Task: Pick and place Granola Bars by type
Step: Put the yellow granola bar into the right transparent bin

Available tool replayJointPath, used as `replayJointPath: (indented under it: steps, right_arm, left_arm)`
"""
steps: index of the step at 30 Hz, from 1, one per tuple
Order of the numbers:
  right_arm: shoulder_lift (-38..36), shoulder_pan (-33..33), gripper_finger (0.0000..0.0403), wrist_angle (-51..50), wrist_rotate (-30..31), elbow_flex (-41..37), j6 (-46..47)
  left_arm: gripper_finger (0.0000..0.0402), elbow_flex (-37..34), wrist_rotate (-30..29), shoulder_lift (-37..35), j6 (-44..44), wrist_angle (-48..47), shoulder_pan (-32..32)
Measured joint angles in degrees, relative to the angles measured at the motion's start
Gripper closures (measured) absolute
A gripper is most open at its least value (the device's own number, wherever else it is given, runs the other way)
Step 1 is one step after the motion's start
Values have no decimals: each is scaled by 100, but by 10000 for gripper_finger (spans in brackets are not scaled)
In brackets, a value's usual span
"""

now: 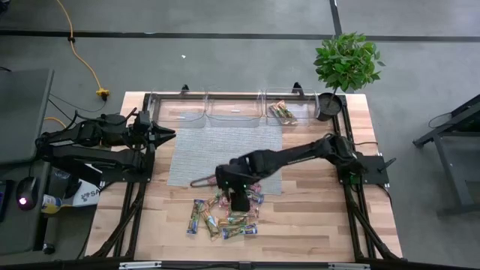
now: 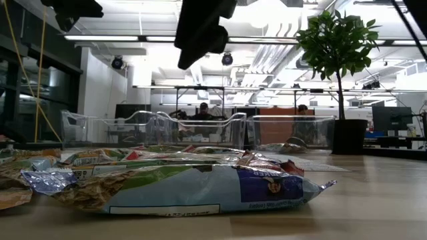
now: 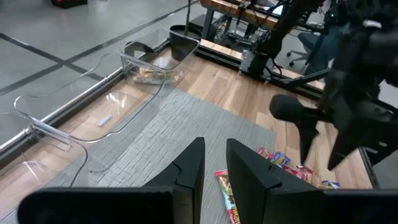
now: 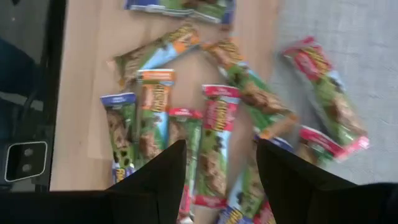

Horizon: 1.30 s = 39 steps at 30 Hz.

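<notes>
High view: the right gripper [image 1: 238, 201] hovers over the Granola Bars [image 1: 223, 217] on the tabletop [image 1: 315, 217], jaws parted, empty. The left gripper [image 1: 166, 134] waits aside, jaws slightly apart, holding nothing.

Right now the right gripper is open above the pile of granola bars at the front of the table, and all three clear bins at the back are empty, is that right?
Not quite. The right gripper is open above the pile of granola bars, but only two clear bins are empty: the bin nearest the plant already holds bars, as the high view shows.

Grey mat [image 1: 225, 146] on wooden table [image 1: 315, 217], three clear bins [image 1: 232, 109] along its far edge, potted plant [image 1: 345, 64] at the corner
</notes>
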Motion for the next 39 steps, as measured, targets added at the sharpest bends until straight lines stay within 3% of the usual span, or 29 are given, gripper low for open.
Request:
replayJointPath:
  steps: [7, 18, 25, 39]
  right_arm:
    - [6, -292, 224, -177, 189, 410, 414]
    - [1, -159, 224, 675, 1247, -123, -42]
    - [1, -279, 224, 1536, 1060, -510, -224]
    - [1, -184, 224, 1506, 727, -753, 133]
  left_arm:
    - [336, 0, 123, 0, 0, 2, 0]
    - [336, 0, 286, 0, -50, 11, 0]
    - [336, 0, 350, 0, -144, 2, 1]
    - [336, 0, 350, 0, -148, 0, 1]
